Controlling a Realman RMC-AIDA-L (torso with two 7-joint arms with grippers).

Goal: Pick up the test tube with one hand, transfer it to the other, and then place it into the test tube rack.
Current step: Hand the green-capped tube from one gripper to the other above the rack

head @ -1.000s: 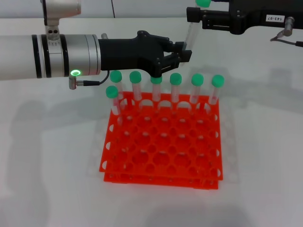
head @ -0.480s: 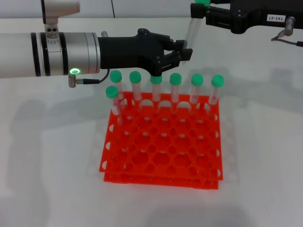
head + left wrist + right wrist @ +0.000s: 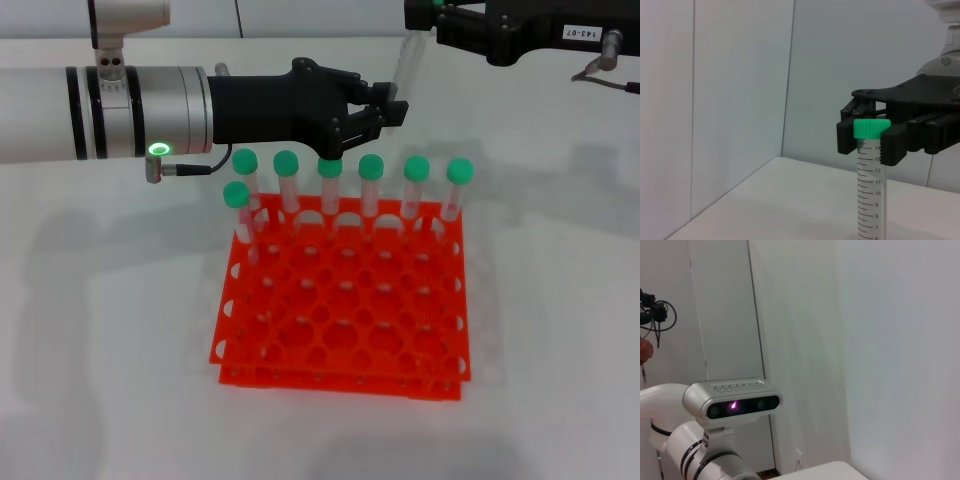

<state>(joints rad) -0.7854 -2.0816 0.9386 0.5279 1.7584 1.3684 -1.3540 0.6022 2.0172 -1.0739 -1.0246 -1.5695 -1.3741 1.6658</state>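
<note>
Black fingers (image 3: 889,142) of the right gripper (image 3: 864,138) are closing on the tube's green cap, as seen in the left wrist view. In the head view the tube (image 3: 406,62) is at the upper edge, above and behind the rack (image 3: 343,300). Its lower end sits between the fingers of the left gripper (image 3: 392,112); whether those fingers touch or clamp it cannot be told. The left gripper is held over the rack's far row. Seven other capped tubes (image 3: 371,186) stand there: six in the far row, one in the next row at the left corner. The rack rests on the white table (image 3: 110,330). A camera head (image 3: 731,402) appears in the right wrist view.
</note>
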